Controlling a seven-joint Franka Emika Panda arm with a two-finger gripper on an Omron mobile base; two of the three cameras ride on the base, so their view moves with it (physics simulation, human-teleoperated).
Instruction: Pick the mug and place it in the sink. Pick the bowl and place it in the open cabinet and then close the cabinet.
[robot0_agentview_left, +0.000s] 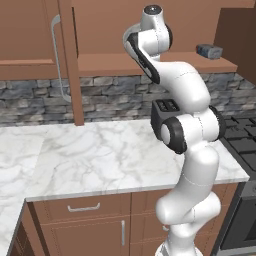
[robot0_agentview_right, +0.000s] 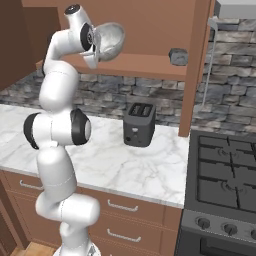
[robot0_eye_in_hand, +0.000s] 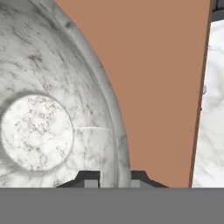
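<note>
Bowl (robot0_agentview_right: 107, 42): it is hanging in the air in front of the open cabinet (robot0_agentview_right: 150, 30), just above the shelf (robot0_agentview_right: 150, 67), tilted on its side so that its mouth is facing toward the arm.
Bowl look: it is large, round, grey-white with dark veins like stone; in the hand view a flat pale circle is showing at its bottom and the thick rim is passing between the finger tips.
Gripper (robot0_eye_in_hand: 114, 177): the jaws are clenched on the rim of the bowl, one finger inside the wall and one outside.
Step in hand: I am judging that the arm is carrying the bowl into the cabinet, so placing is not yet done.
How to do it well: the bowl is needing to turn level before release, otherwise it could roll on the shelf; it should go down until the base is touching the wood, and only then the jaws should open.
Room on shelf: a small dark grey block (robot0_agentview_right: 178, 56) is sitting further to the right on the shelf, well apart from the bowl, so the left part is looking free.
Door (robot0_agentview_right: 197, 65): it is standing open, edge toward the camera, with a silver bar handle (robot0_agentview_right: 209, 60); closing is still waiting.
Counter (robot0_agentview_right: 115, 155): a dark toaster (robot0_agentview_right: 139, 124) is standing below the shelf, not in the way.
</note>
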